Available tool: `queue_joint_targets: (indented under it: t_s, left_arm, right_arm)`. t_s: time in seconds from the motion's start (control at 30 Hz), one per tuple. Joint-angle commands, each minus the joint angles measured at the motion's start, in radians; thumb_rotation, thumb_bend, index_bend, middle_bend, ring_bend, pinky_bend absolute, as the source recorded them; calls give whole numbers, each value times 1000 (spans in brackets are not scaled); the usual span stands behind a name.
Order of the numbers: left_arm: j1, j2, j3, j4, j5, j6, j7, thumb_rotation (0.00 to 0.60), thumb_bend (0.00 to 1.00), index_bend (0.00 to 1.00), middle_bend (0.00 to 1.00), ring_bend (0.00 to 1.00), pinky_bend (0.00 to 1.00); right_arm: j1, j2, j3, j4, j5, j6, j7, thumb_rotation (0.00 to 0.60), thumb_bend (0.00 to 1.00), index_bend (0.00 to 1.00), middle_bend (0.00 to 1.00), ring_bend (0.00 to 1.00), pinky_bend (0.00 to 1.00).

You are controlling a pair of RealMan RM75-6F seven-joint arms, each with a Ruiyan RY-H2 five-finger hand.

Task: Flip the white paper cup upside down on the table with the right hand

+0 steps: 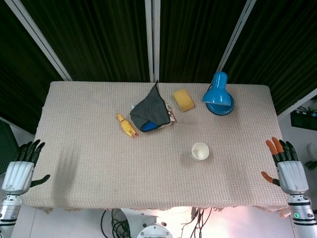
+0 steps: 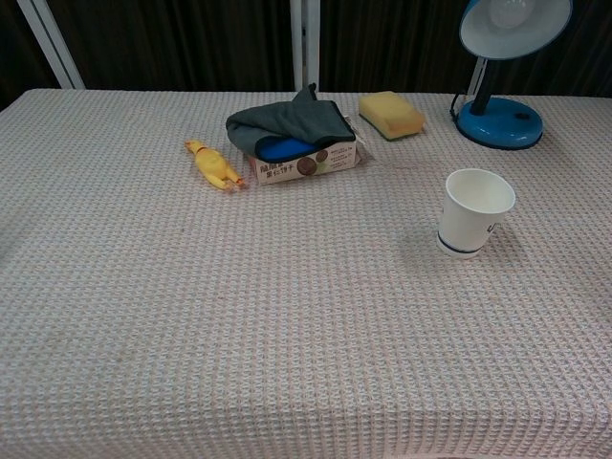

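Head view shows the left hand (image 1: 19, 169) off the table's left edge, its black fingers (image 1: 28, 148) extended, slightly apart and holding nothing. Beyond those fingertips stretches the table (image 1: 89, 148), covered in a beige waffle-weave cloth. Farther right lies a small yellow rubber chicken (image 1: 127, 126), then a crumpled grey cloth (image 1: 151, 111) draped over a printed box (image 2: 311, 164) and something blue. A rounded yellow sponge (image 1: 184, 99) sits beside a glossy blue desk lamp (image 1: 218, 94) with a domed shade. The white paper cup (image 1: 200, 151) stands upright, mouth up, a tapered cylinder with a dark band near its base, well left of the right hand's fingers (image 1: 275, 146). The right hand (image 1: 285, 168) hangs at the table's right edge, orange-tipped fingers extended, slightly parted, empty.
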Motion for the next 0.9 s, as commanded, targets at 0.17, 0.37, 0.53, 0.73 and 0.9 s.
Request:
queue_joint_targets:
  t_s: [0.17,0.37,0.53,0.73,0.9]
  left_arm:
    - [-7,-8,3,14,-16,-34,-8,600,84,35,7,0,88]
    - [-9,-6,0,15,-29,-45,-4,600,84,35,7,0,88]
    - [-10,-5,-2,22,-32,-49,-13,600,84,35,7,0,88]
    - [-13,-4,-3,27,-26,-46,-28,600,84,35,7,0,88]
    - [-13,-3,-2,24,-19,-42,-37,600,84,35,7,0,88]
  right_arm:
    - [176,138,21,-272,-45,-251,-275,600,24,0,0,0,0]
    - [302,170,92,-465,127,-475,-450,600,26,0,0,0,44]
    - [390,118,127,-486,278,-587,-565,600,26,0,0,0,49]
    - [467,68,141,-476,398,-646,-646,600,28,0,0,0,53]
    - [519,52,138,-476,461,-706,-631,600,29,0,3,0,79]
